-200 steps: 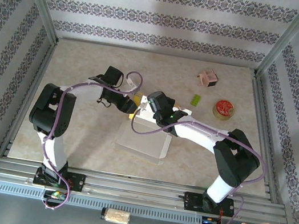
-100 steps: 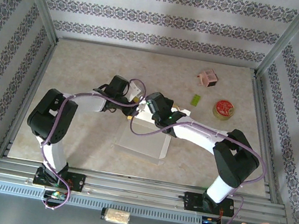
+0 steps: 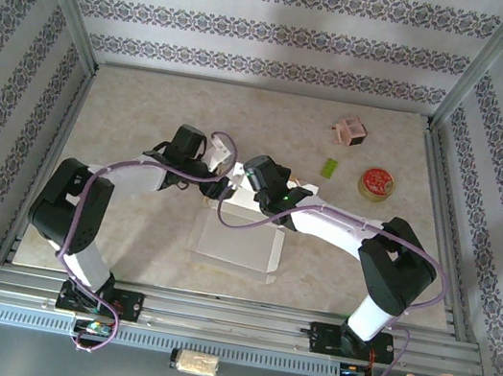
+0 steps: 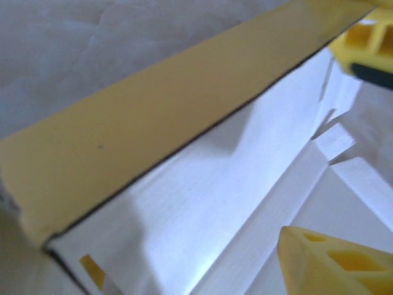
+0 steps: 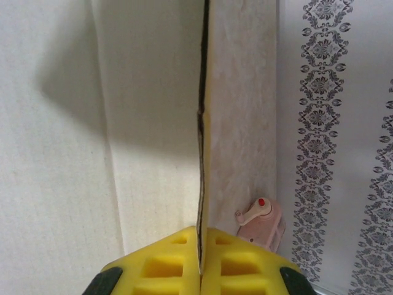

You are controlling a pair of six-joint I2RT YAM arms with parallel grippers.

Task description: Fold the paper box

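1. Left arm's elbow has swung outward and toward the near edge since a second ago, while the left end effector [image 3: 222, 186] stays at the far left corner of the paper box [image 3: 237, 239]; the right arm has hardly shifted.
2. The left end effector [image 4: 331, 141] stands wide, its yellow fingers [image 4: 331, 258] well apart. White inner panels and flap tabs of the paper box [image 4: 233, 184] lie between them, and neither finger visibly presses on the card.
3. Just to that end effector's left, one box wall stands raised, yellow outside and white inside.
4. The right end effector [image 3: 246, 178] sits just beside the left one, over the far edge of the box.
5. In the right wrist view, the right end effector [image 5: 200, 236] is pinched tight on a thin upright edge of the paper box [image 5: 153, 153], the card running straight out from between the pads.
6. The rest of the box lies on the table [image 3: 146, 121], on the near side of both end effectors.
7. Beyond the right end effector, well apart from it, sits a small pink item [image 5: 264, 224].
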